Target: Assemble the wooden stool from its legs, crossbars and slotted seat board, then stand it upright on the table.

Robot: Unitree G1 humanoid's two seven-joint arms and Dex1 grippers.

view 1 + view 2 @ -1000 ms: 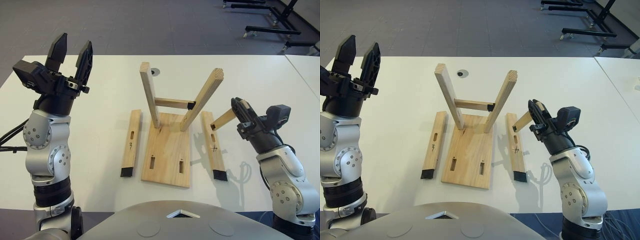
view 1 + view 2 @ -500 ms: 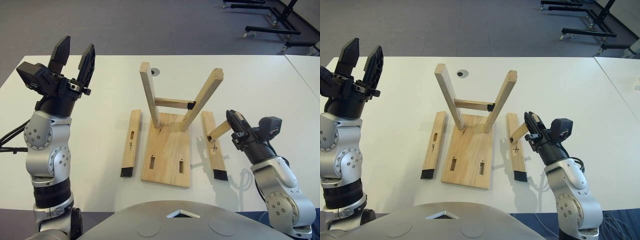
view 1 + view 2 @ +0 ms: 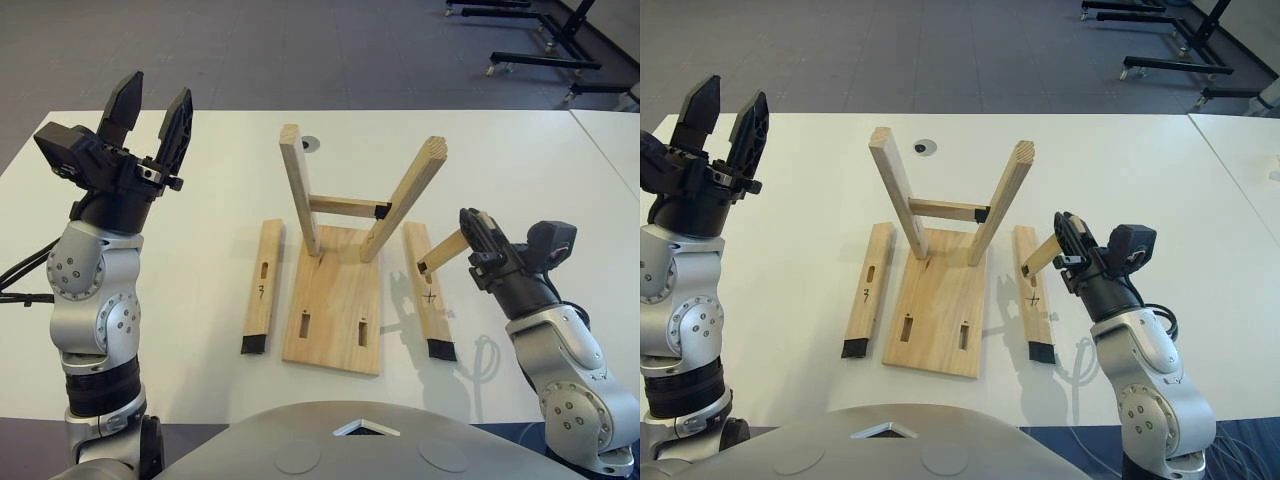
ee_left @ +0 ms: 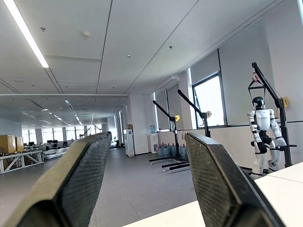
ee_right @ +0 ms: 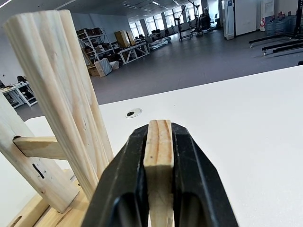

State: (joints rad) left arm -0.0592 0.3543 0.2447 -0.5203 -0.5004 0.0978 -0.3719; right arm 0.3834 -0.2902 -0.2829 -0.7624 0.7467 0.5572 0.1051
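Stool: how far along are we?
Done: two standing legs are in the seat board's far slots, joined by a crossbar. In hand: right end effector shut on a second crossbar, above the right loose leg. Left: fit that leg and the left loose leg into the empty near slots, then flip it upright. Left end effector is open, raised.

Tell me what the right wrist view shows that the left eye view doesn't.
Right wrist view: distant storage shelves and workbenches. Left eye view: two loose wooden legs lying flat, plus the open left jaws. Both: the short wooden crossbar clamped in the right jaws, the upright leg pair joined by another crossbar, the round cable hole, the white table.
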